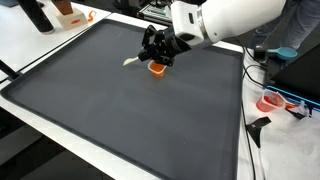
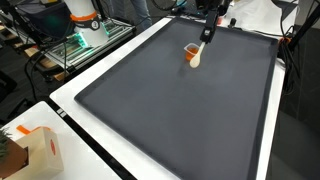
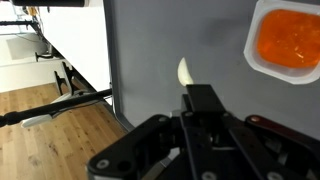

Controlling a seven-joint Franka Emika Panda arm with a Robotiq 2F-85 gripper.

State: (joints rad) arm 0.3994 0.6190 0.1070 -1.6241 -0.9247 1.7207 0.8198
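White spoon (image 3: 184, 72): fingers (image 3: 205, 100) clenched on its handle; tip just beside orange cup (image 3: 288, 40), not inside; cup rests on dark worktop (image 1: 100, 110).

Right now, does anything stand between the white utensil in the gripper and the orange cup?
Nothing visible. The gripper holds the white utensil; in the wrist view only grey mat lies between its tip and the orange cup.
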